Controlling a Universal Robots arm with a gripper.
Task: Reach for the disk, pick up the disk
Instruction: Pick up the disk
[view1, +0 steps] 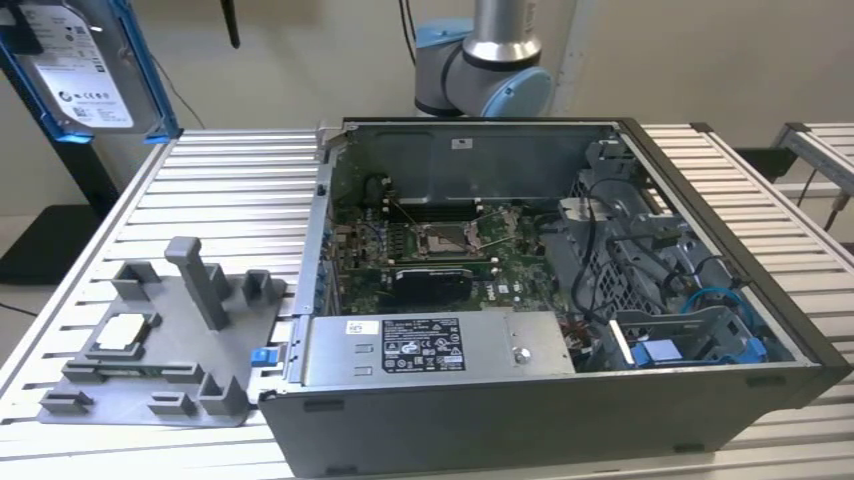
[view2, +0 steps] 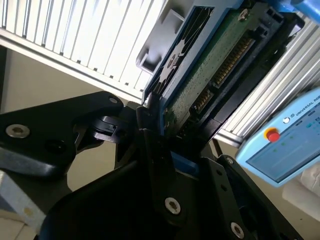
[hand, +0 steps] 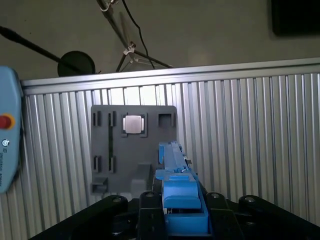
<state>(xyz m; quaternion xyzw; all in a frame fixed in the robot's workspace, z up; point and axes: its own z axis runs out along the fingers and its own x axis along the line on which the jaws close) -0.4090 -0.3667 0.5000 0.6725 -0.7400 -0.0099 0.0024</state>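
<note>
The exterior view shows the disk (view1: 87, 75) from its flat side. It stands up high at the exterior view's left, above the far corner of the slatted table (view1: 227, 200), with its white label (view1: 87, 95) facing the camera and the blue carrier (view1: 154, 80) framing it. The same view shows the open computer case (view1: 534, 420) in the middle of the table, the arm (view1: 487, 60) behind it, and a grey fixture plate (view1: 147, 370) carrying a small square chip (view1: 123, 330).

The second wrist view shows the other face of the disk: a green circuit board (view2: 210, 65) with a row of connector pins (view2: 232, 57). Here the gripper (view2: 167, 125) is clenched on the disk, and its black fingers (view2: 152, 150) press on the blue edge of one short end. A light blue pendant with a red button (view2: 285, 145) lies at the side.

In the first wrist view the disk appears only as a narrow blue edge (hand: 175, 170) reaching away from the gripper, toward the table and the fixture plate below.

The long axis of the disk is close to vertical. In the exterior view it leans a little, the lower end being more to the exterior view's right. The free end points down at the table, and the grasped end is up. The disk touches nothing except the fingers.
</note>
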